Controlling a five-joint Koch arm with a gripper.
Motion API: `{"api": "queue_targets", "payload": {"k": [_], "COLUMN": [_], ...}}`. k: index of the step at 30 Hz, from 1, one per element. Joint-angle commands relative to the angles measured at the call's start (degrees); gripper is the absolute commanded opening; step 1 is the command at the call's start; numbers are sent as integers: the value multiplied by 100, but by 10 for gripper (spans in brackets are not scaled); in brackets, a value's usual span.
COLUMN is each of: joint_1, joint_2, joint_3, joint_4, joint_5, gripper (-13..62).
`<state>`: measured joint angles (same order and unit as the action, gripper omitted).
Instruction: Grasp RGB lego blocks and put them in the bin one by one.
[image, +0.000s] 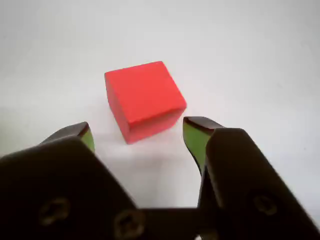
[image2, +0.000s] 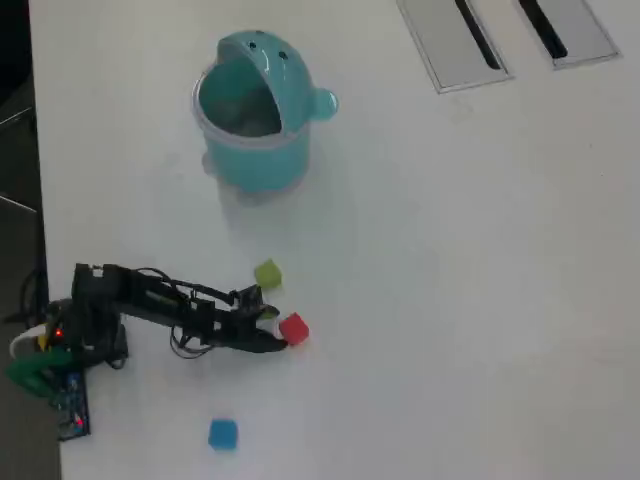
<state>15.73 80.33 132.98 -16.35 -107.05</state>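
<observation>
Just beyond the spread tips of the hand (image: 137, 131), in the wrist view, the red block (image: 144, 99) sits on the white bench (image: 260, 60), turned so that a corner edge rather than a flat face points back toward the jaws. The jaws stand apart, one either side of the block's near end, and neither touches it yet.

In the overhead view the hand (image2: 272, 328) reaches rightward from the arm at the left edge, with the red block (image2: 293, 328) at its tip. The yellow-green block (image2: 267, 274) lies close by on the far side, the blue block (image2: 222, 434) nearer and to the left. The bin (image2: 250, 120) stands well apart at the far end, its lid tipped back and its mouth open.

To do this grasp well, I judge the hand should advance until the block sits fully between the green pads, and the wrist should turn a little so the pads meet two opposite flat faces. Closing on the corners would likely twist the block or squirt it out. Keep the approach clear of the yellow-green block.
</observation>
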Motion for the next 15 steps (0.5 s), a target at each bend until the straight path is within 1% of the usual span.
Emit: {"api": "queue_targets", "payload": {"k": [1, 13, 15], "joint_1": [18, 105, 97], "joint_2": [-26, -1336, -1406], "joint_3": [-580, -1679, -1758], "joint_4": [-369, -527, -527], "joint_5": [26, 141, 176], "gripper": [323, 321, 300]}}
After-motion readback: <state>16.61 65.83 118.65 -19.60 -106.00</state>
